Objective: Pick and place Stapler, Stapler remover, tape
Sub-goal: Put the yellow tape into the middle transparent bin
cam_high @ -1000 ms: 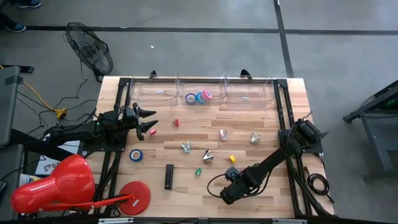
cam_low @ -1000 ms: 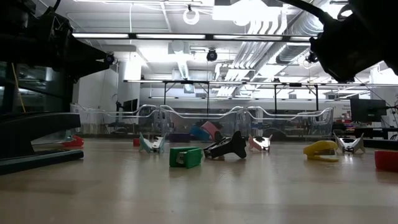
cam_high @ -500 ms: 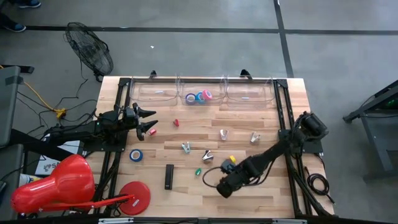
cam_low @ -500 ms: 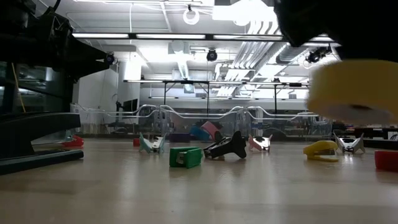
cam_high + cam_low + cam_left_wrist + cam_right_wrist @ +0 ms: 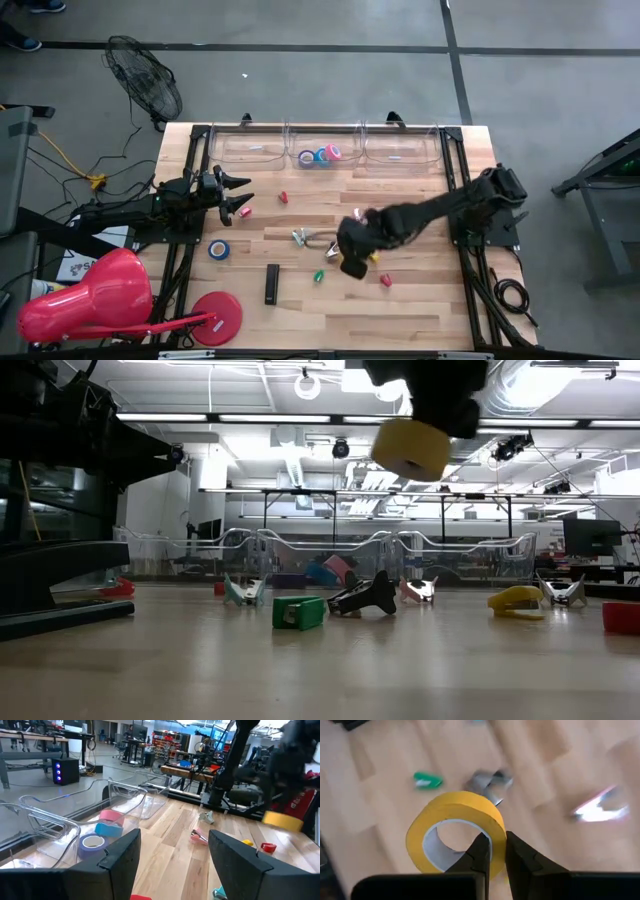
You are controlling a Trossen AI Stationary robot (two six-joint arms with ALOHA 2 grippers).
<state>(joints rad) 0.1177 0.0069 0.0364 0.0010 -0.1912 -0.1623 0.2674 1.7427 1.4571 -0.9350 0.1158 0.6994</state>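
1. Table (image 5: 420, 300), centre of the high view, held scattered small items. Three clear bins (image 5: 330, 150) lined its upper edge; the middle bin already held blue, purple and pink tape rolls (image 5: 320, 155).
2. Right arm reached from the right edge toward frame centre. Right gripper (image 5: 492, 851) was clamped on the wall of a yellow tape roll (image 5: 455, 827), one finger inside the ring, one outside. In the low view the roll hung high near the top centre, well clear of the tabletop.
3. Judged step: carry to the middle bin. Doing it well likely meant keeping height until past the bin's near wall, then lowering inside before letting go, since the roll was pinched by one wall only and could swing.
4. Open room: the path toward the upper centre passed over staple removers (image 5: 300, 237), all low; nothing tall stood between.
5. Left gripper (image 5: 240, 195) waited at left of the table, fingers apart, holding nothing, well apart from the route.
6. Black stapler (image 5: 272, 284) and a blue tape roll (image 5: 218, 250) lay lower left, untouched.
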